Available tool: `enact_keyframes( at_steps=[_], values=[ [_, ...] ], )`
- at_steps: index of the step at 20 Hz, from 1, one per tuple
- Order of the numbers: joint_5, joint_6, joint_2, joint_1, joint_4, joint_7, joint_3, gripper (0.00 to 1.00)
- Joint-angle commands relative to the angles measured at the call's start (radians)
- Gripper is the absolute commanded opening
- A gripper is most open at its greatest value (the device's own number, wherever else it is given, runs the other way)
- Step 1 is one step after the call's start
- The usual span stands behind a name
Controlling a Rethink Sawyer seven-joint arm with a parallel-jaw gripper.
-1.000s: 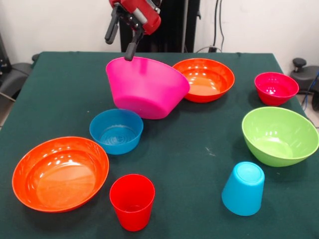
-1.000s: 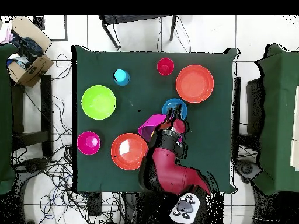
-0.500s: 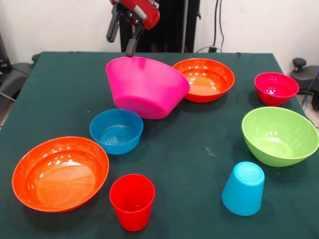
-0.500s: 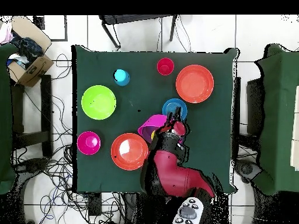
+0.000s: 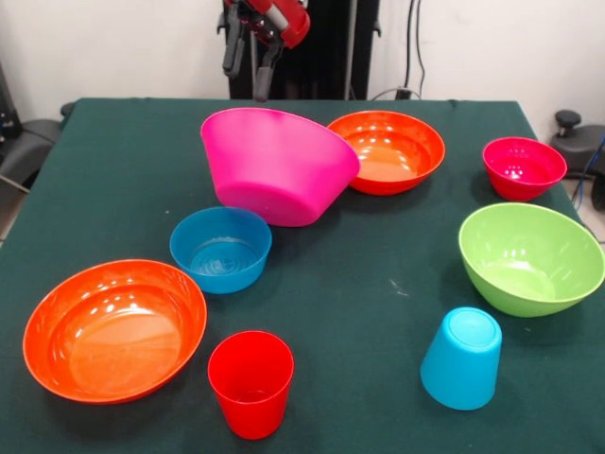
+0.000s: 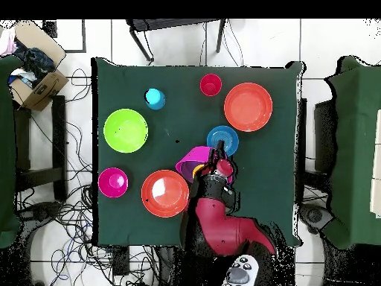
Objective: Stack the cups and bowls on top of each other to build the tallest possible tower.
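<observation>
Counting across the green bench (image 5: 378, 274), six bowls and two cups show in the front view, all resting separately. There are two orange bowls: one at the near left (image 5: 114, 329) and one at the far centre (image 5: 387, 151). One magenta bowl (image 5: 277, 165) sits tilted, its mouth turned up and toward the far right, just beside the far orange bowl. One small blue bowl (image 5: 220, 249) stands upright near the magenta bowl's base, between it and the near orange bowl. One lime green bowl (image 5: 529, 257) sits at the right, and one small crimson bowl (image 5: 524, 167) lies beyond it near the far right edge. Of the cups, one red cup (image 5: 250, 382) stands upright at the near edge, just beside the near orange bowl, and one light blue cup (image 5: 461, 357) rests upside down, near the lime green bowl.

One end effector (image 5: 248, 71) hangs from the red arm above the magenta bowl's far rim, clear of it, its two dark fingers (image 5: 263, 80) spread apart and holding nothing. From overhead, the end effector (image 6: 217, 156) sits over the magenta bowl (image 6: 190, 159), where a patch of yellow (image 6: 197, 171) shows inside it; I cannot tell what that is.
</observation>
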Motion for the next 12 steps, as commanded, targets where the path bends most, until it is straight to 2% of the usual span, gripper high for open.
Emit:
enact_keyframes(
  at_steps=[1,12],
  values=[
    [-0.075,0.124,0.031,0.015,0.0,0.173,0.104,1.0],
    [-0.072,0.145,0.078,0.019,-0.016,0.156,0.1,1.0]
  ],
)
